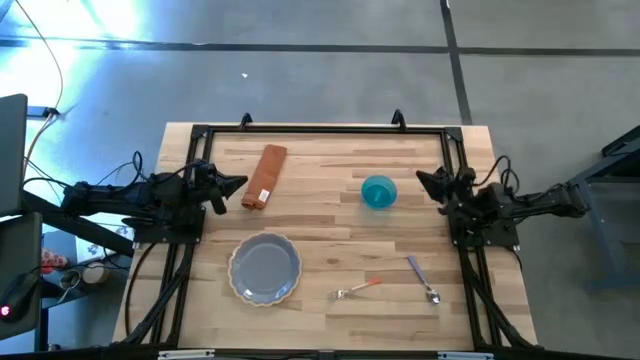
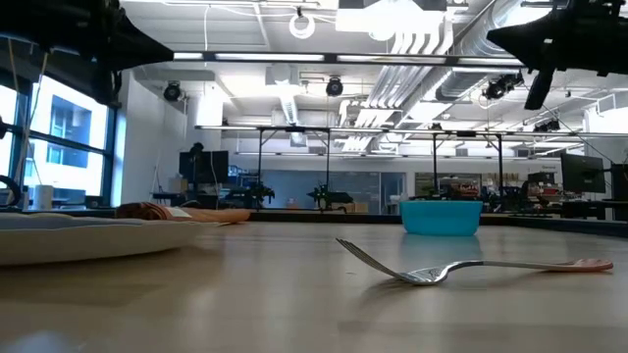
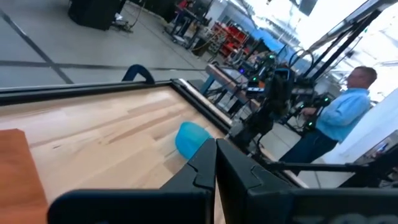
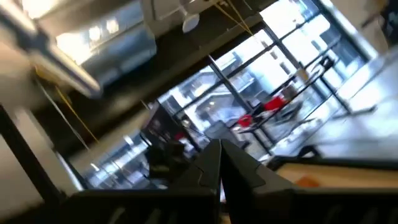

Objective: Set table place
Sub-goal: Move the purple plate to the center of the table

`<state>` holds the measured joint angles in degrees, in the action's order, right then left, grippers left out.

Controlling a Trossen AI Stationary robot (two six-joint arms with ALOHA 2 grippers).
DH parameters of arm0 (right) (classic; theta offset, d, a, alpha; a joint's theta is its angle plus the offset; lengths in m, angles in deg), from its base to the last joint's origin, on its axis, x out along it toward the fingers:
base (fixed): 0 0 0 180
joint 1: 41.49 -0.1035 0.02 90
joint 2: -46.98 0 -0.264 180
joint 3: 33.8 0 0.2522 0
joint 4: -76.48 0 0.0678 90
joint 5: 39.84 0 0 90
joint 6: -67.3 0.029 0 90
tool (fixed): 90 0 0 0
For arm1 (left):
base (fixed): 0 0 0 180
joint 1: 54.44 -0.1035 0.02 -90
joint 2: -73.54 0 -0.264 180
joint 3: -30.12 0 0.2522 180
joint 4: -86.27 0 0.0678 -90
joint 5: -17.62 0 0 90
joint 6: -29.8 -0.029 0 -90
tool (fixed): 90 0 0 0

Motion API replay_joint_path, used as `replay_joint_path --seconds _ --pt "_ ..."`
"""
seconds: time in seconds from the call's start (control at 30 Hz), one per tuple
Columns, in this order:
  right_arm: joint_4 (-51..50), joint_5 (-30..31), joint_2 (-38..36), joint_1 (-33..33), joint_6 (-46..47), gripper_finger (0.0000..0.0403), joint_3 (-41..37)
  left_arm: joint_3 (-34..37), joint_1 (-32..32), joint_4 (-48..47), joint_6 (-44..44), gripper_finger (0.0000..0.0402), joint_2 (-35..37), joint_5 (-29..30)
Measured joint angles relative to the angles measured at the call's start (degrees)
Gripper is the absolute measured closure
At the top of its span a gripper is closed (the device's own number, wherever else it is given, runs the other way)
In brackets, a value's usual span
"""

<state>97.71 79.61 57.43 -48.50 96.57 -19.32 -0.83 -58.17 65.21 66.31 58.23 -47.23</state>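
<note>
On the light-wood table (image 1: pixel 330 240) lie a folded orange-brown napkin (image 1: pixel 265 178) at the far left, a blue bowl (image 1: pixel 378 192) at the far right, a grey-blue scalloped plate (image 1: pixel 265 268) at the near left, a fork with an orange handle (image 1: pixel 357 289) and a spoon with a bluish handle (image 1: pixel 422 278). My left gripper (image 1: pixel 240 186) hovers at the left edge, just left of the napkin, shut and empty. My right gripper (image 1: pixel 422 180) hovers at the right edge, right of the bowl, shut and empty. Their fingertips meet in the wrist views (image 3: pixel 216 163) (image 4: pixel 221 163).
A black rail frame (image 1: pixel 320 130) runs along the table's edges. The low view shows the plate (image 2: pixel 88 235), the napkin (image 2: pixel 177 211), the bowl (image 2: pixel 442 216) and the fork (image 2: pixel 461 267). A person in a blue shirt (image 3: pixel 345 115) stands beyond the table's right side.
</note>
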Motion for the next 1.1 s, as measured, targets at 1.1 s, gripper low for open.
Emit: replay_joint_path --seconds 1.1 --pt "-61.3 4.1 39.2 11.5 -7.6 0.0402 66.2 -37.3 11.6 -41.3 -8.5 0.0402 -71.7 -32.9"
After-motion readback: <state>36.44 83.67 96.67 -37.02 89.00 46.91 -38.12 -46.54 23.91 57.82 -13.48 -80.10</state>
